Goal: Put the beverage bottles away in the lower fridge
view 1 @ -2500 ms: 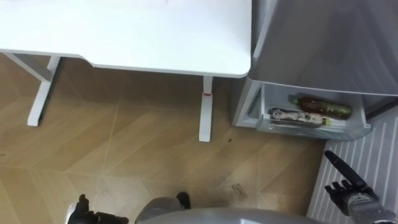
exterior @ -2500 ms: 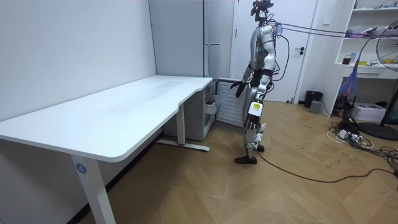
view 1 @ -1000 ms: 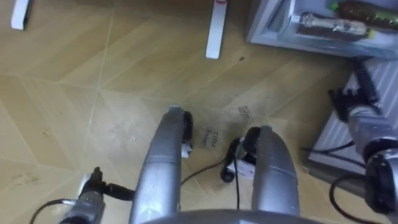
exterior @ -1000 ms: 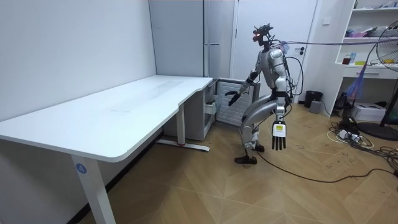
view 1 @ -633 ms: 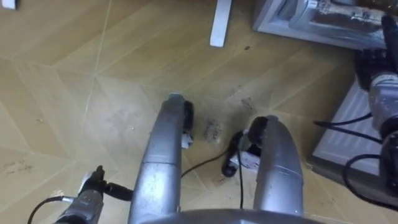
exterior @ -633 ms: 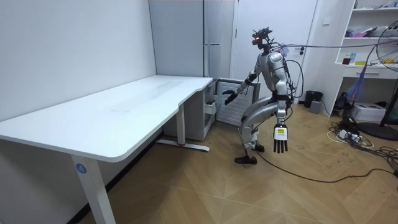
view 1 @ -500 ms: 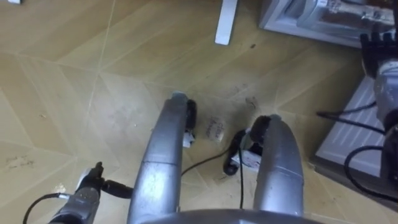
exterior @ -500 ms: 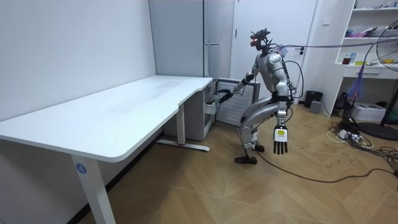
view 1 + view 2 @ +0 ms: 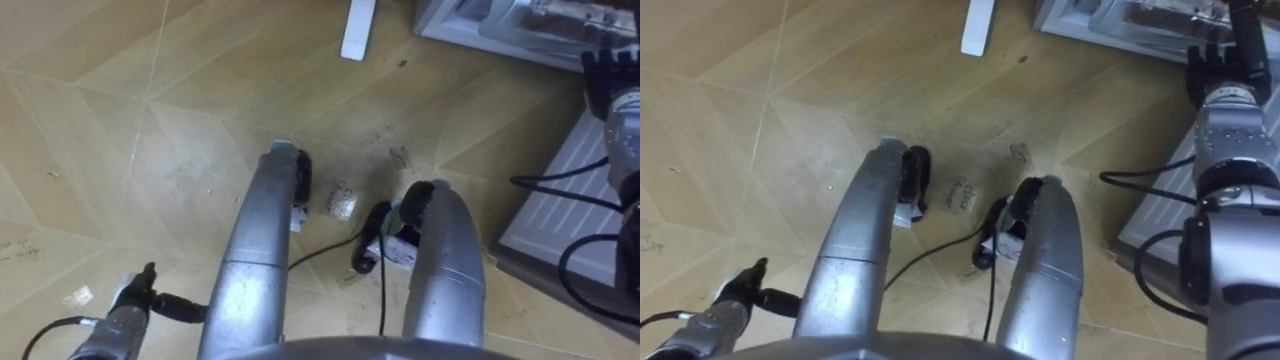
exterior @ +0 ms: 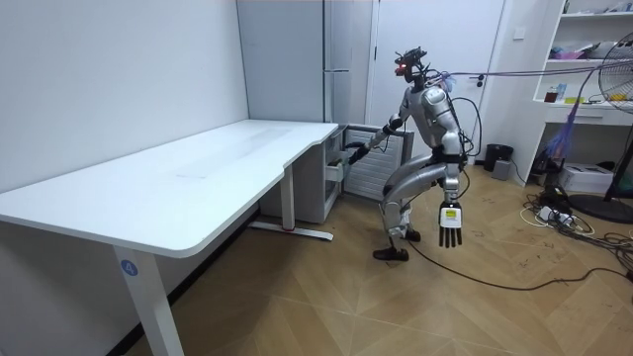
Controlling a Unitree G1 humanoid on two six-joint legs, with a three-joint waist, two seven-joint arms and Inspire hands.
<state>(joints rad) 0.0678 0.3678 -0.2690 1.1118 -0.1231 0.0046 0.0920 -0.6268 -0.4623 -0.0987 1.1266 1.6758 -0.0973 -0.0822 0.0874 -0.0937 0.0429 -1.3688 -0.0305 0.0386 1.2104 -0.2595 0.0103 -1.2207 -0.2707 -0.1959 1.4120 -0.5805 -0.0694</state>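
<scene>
Nearest, the left robot hand [image 10: 450,225] hangs idle beside the bent legs, fingers straight and holding nothing. Further out, the right robot hand [image 9: 1225,65] reaches forward, and its fingers look extended and empty, with the tips at the front rim of the lower fridge drawer [image 9: 480,35]. The drinks [image 9: 550,12] lie just beyond those fingertips, inside the drawer, so the right hand is much the nearer. The bottles lie on their sides, long axis running along the drawer front; which way the caps point I cannot tell.
</scene>
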